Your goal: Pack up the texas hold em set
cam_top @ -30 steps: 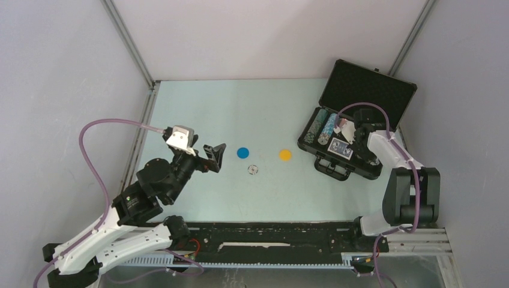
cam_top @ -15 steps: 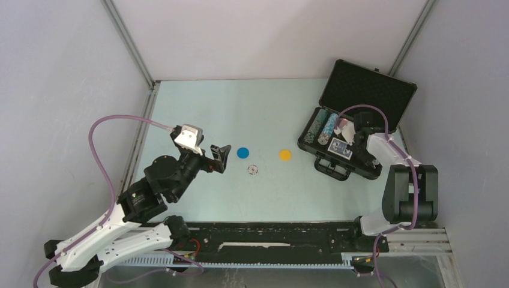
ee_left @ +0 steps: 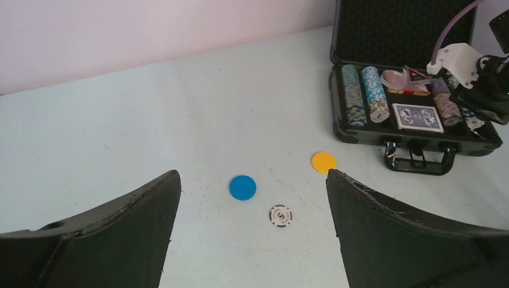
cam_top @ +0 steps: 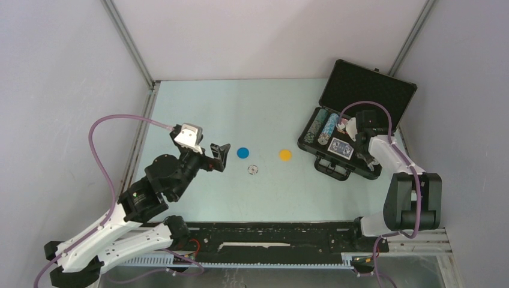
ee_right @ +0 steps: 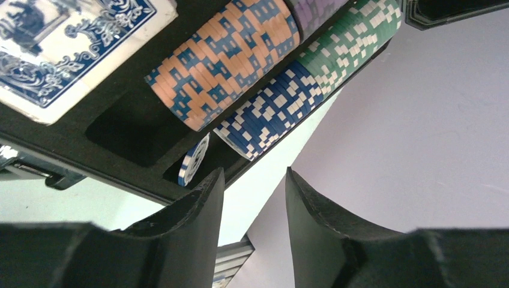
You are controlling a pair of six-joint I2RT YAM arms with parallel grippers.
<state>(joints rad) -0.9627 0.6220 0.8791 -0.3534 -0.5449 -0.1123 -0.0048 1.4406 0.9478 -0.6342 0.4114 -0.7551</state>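
The black case (cam_top: pixel 367 90) lies open at the table's right, holding rows of striped chips (cam_top: pixel 322 127) and a blue card deck (cam_top: pixel 340 146). Over its right end my right gripper (cam_top: pixel 362 149) is open with nothing between its fingers (ee_right: pixel 204 204). In the right wrist view, a blue-and-white chip (ee_right: pixel 193 159) stands on edge in a foam slot just past the gripper (ee_right: pixel 255 171), beside the orange row (ee_right: pixel 228 60) and blue row (ee_right: pixel 270 111). My left gripper (cam_top: pixel 221 157) hangs wide open left of a blue disc (cam_top: pixel 242 152), a yellow disc (cam_top: pixel 285 155) and a white chip (cam_top: pixel 253 170).
In the left wrist view the blue disc (ee_left: pixel 242 187), white chip (ee_left: pixel 281 215) and yellow disc (ee_left: pixel 324 162) lie on the pale table ahead of the open gripper (ee_left: pixel 252 175). The case handle (ee_left: pixel 419 163) faces the table's front edge. A red triangle (ee_left: pixel 415 74) rests inside. Walls close in on three sides.
My right gripper has gone from shut to open over the case's right end. The left arm crept a little to the right toward the discs, then held still.
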